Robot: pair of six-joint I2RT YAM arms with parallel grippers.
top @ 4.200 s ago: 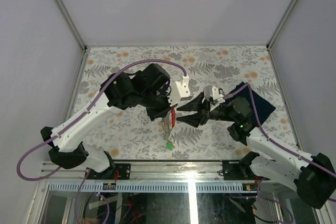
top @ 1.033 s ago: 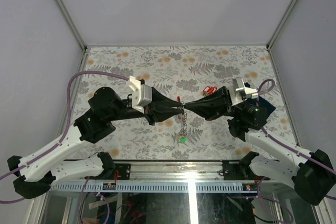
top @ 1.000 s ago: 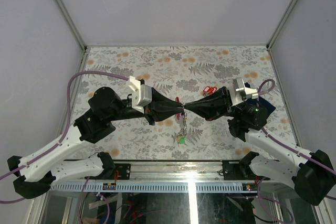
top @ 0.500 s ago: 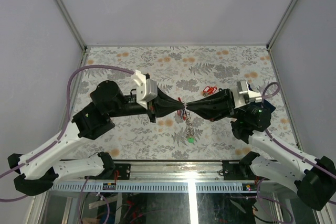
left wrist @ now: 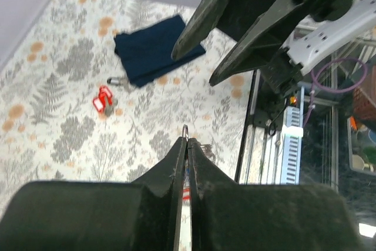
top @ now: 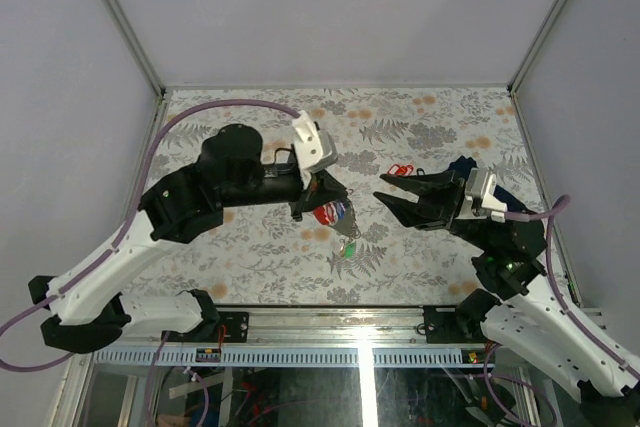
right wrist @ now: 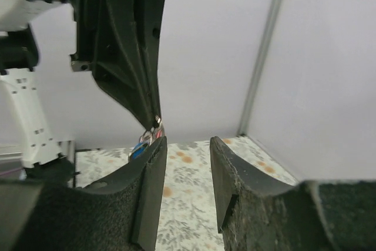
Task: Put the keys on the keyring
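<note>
Left gripper (left wrist: 187, 144) is clamping the keyring (left wrist: 185, 130), keys (top: 340, 213) dangling below | right gripper (top: 381, 187) is holding its fingers apart nearby | red-tagged keys are lying near the cloth (left wrist: 155, 48)

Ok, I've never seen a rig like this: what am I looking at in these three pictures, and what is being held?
Two robot arms are bolted at the near edge of a flower-patterned table. The wide picture looks down from above; the other two come from a camera on each wrist, showing that arm's own fingers. The left gripper is shut on a small metal ring, with tagged keys dangling below it. The right gripper faces it, open and empty. On the table lie two red-tagged keys, a dark-tagged key and a dark navy cloth.
</note>
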